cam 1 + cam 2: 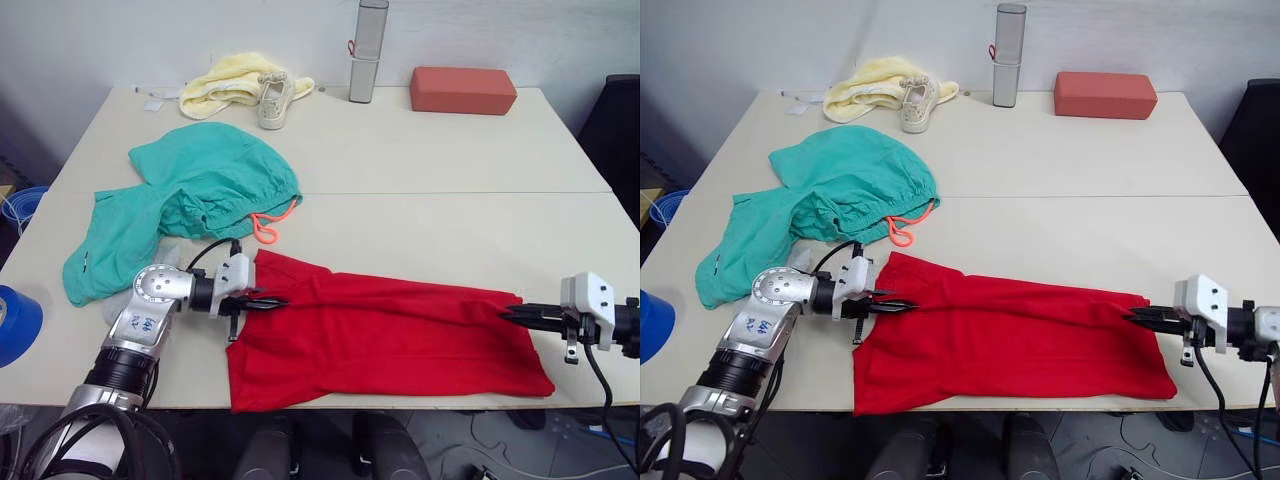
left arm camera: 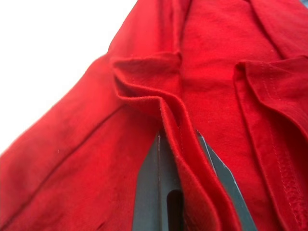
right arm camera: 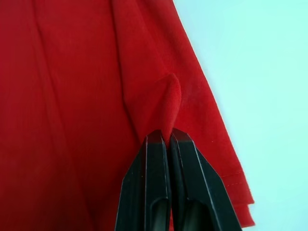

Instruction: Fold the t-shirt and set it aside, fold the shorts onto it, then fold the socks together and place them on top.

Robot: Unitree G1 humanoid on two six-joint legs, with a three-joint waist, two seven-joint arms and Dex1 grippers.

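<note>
T-shirt (image 1: pixel 385 335) is lying flat on table (image 1: pixel 450 180) w/ both ends pinched: L gripper (image 1: pixel 268 301) clamping a fold at the end nearest shorts (image 1: pixel 180 205), R gripper (image 1: pixel 512 314) w/ fingers pressed together on a fabric peak at the far end.

The t-shirt (image 1: pixel 385 335) is plain bright red, no print, with matching red stitching along its hems. At 10 o'clock from it the shorts (image 1: pixel 180 200) are teal-green with a coral-orange drawstring (image 1: pixel 268 228). Further toward 11 o'clock lie a pale yellow cloth (image 1: pixel 232 82) and a beige sneaker (image 1: pixel 273 98). At 12 o'clock stands a silver-grey bottle (image 1: pixel 366 52); at 1 o'clock, a brick-red block (image 1: pixel 462 89). The table (image 1: pixel 450 190) is cream. Both grippers' fingers (image 3: pixel 168 192) are black, on white-and-silver wrists.
</note>
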